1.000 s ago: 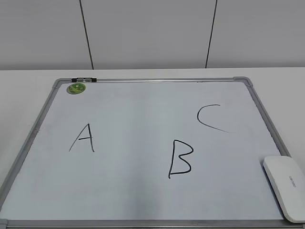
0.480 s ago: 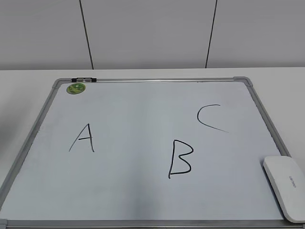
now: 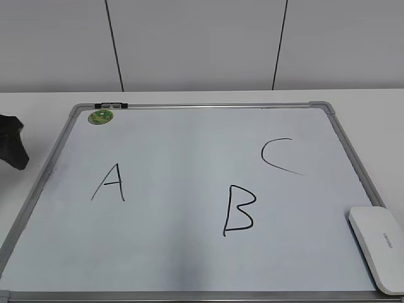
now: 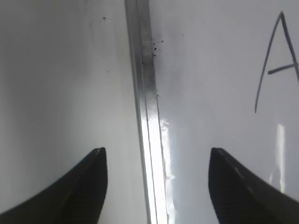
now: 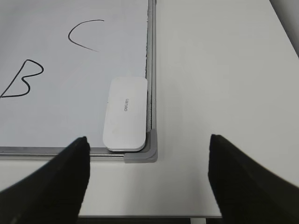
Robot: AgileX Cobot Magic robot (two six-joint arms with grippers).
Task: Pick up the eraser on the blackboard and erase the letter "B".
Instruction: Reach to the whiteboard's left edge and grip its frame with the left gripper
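Matte black tapered fingers point(image 4: 79, 186), smooth, rounded tips, no markings

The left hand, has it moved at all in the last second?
Yes. The left hand has come into the exterior view from the left, now just outside the blackboard frame's left edge.

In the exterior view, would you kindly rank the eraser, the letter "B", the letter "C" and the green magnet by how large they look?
1. The eraser, though it lies nearest the camera and partly out of frame.
2. The letter "B".
3. The letter "C", close to B and farther back, so unsure.
4. The green magnet.
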